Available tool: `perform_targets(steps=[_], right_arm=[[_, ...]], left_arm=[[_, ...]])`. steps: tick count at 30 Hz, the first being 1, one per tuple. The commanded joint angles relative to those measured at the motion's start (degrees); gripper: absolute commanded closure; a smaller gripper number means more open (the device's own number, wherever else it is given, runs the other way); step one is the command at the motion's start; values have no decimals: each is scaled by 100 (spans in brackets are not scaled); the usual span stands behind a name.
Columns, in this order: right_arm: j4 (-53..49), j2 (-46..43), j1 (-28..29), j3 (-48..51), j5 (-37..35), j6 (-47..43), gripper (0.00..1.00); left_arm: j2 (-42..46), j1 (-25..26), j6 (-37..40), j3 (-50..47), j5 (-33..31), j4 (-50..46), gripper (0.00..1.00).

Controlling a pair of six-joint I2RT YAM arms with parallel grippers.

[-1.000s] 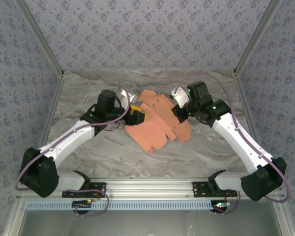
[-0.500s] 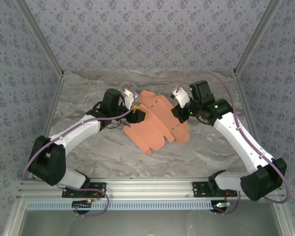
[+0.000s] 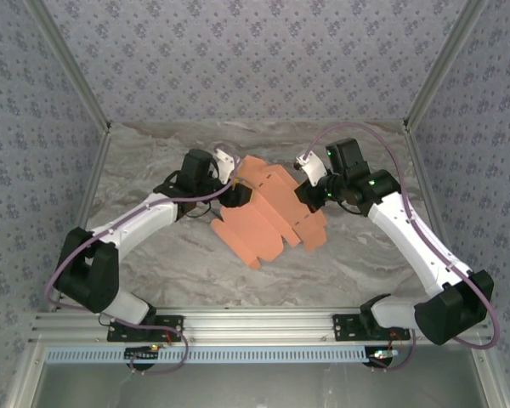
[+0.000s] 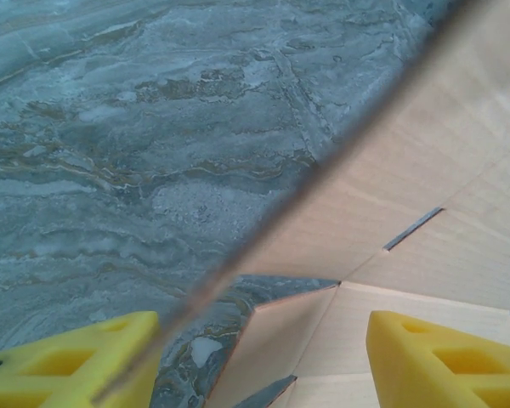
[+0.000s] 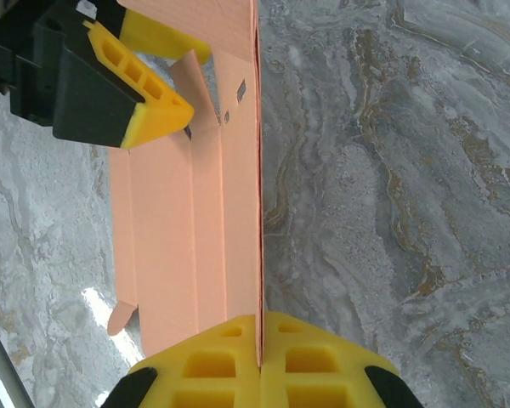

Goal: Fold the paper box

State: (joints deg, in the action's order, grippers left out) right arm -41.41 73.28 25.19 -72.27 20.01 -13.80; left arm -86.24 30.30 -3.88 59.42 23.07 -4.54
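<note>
Robot test cell, lab-type setup. Marble-look tabletop is boxed in by panels in grey floral print at 9, 12 and 3 o'clock. Aluminium frame posts run up the corners. Aluminium rail at 6 o'clock carries two white-and-black robot arms, with purple cables looped along them.

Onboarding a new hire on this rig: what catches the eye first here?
The salmon-orange paper box, an unfolded die-cut sheet, sits in the middle of the marbled table. The right gripper is shut on its right edge; the left gripper stands open at its left edge.
</note>
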Motion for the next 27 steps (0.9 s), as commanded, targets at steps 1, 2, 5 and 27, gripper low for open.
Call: perform_targets(steps=[1,2,5,27], right_arm=[[7,29,-34,-191,53,152,100],[37,29,-43,-191,26,186,100],[89,65,-43,-214,-121,328,100],[157,371,-69,-414,131,793,100]], left_arm=[[-27,-38,46,148,454,44,38],[-5,-40,19,103,561,78,39],[103,-37,-149,-101,783,269,43],[-64,281,-241,-262,1390,727,43]])
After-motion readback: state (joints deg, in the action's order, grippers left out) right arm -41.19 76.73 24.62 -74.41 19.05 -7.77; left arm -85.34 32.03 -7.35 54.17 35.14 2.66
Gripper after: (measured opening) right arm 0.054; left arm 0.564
